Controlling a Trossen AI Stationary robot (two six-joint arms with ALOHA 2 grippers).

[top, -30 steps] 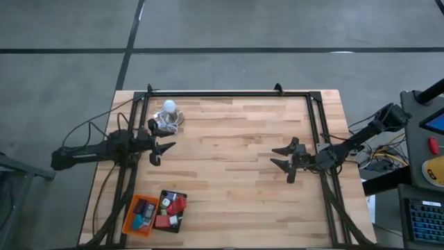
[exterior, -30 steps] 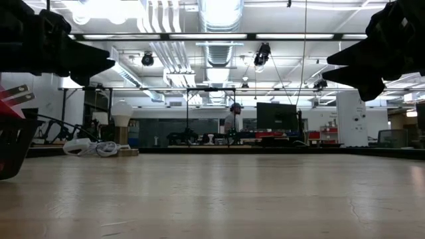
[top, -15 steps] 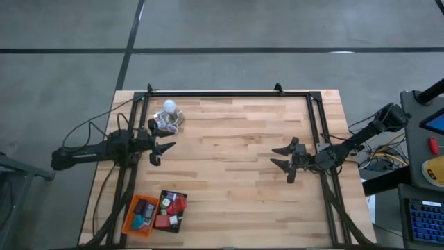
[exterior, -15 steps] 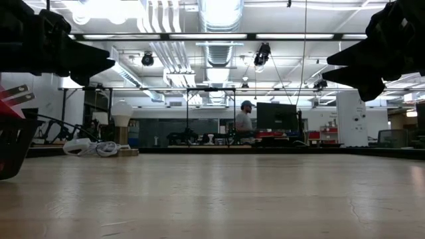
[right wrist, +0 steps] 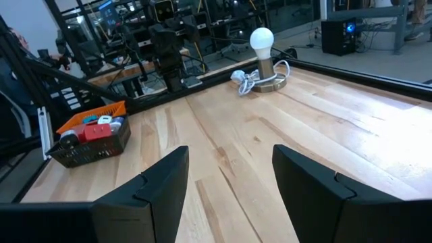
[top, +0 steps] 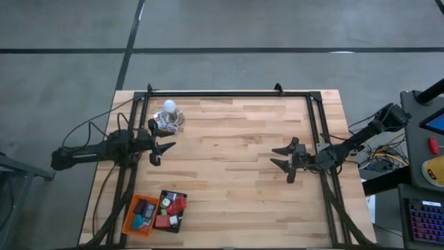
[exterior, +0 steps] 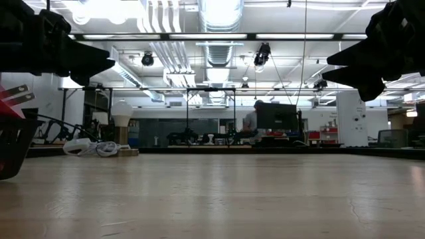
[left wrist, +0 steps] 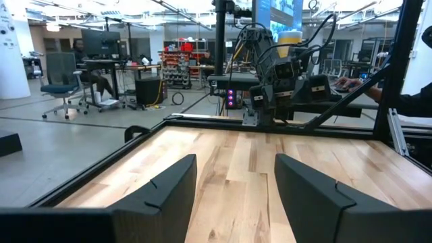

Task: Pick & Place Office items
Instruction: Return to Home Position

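A light wooden bench (top: pixel 229 139) framed by black rails carries everything here. The left gripper (top: pixel 161 150) hangs over the bench's left edge, pointing inward toward the middle; its jaws stand open, and in the left wrist view (left wrist: pixel 236 162) only bare wood shows in the gap between them. The right gripper (top: pixel 283 161) hangs over the right side of the bench, well apart from the left one and facing it across the open wood; its jaws are likewise spread wide with only the bench surface showing between them in the right wrist view (right wrist: pixel 229 152). The office items (top: pixel 177 205), small blocky pieces in red, teal, white, black and purple, lie heaped inside two rectangular trays at the bench's left near corner: an orange plastic tray (top: pixel 129 217) and a black mesh tray (top: pixel 183 221) standing side by side and touching, both turned a little off square to the bench edge. The left gripper is between these trays and a white round bulb on a small base with a coiled white cord (top: pixel 168 110), which stands near the far left corner, close to that gripper. In the low view both grippers hang above the bench top, and a person (exterior: pixel 251 119) shows in the room far behind the bench, partly hidden by a dark monitor (exterior: pixel 275 116).
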